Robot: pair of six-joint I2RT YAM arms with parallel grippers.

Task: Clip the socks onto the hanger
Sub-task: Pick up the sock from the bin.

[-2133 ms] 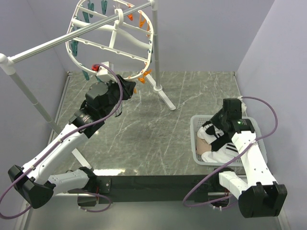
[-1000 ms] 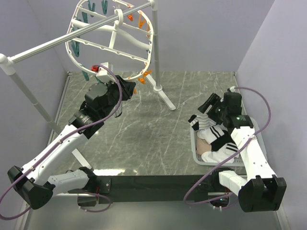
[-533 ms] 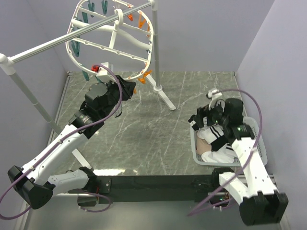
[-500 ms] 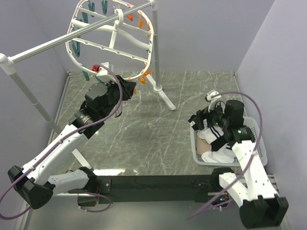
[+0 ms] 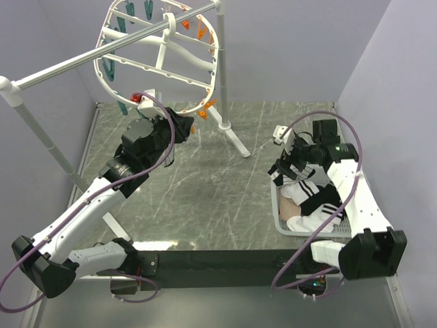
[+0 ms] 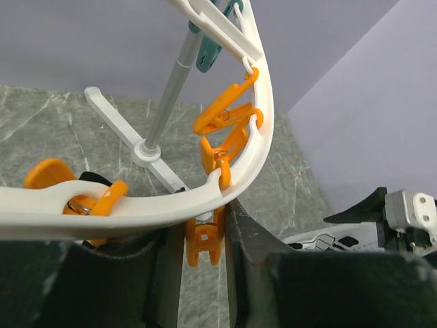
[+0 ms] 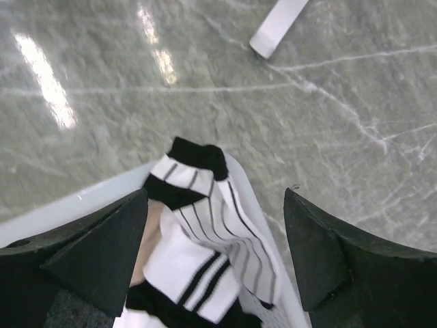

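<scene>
L fingers closed on orange clip under hanger rim; R fingers wide open over striped sock, well right of hanger

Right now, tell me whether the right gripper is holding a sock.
No, the right gripper hangs wide open with nothing between its fingers, above the striped sock draped over the basket's rim.

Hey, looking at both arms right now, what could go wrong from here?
The open right gripper hovers over the striped sock draped on the basket rim; closing might catch the rim or knock the sock out. The left gripper pinches an orange clip on the hanger; any pull could swing the hanger.
</scene>
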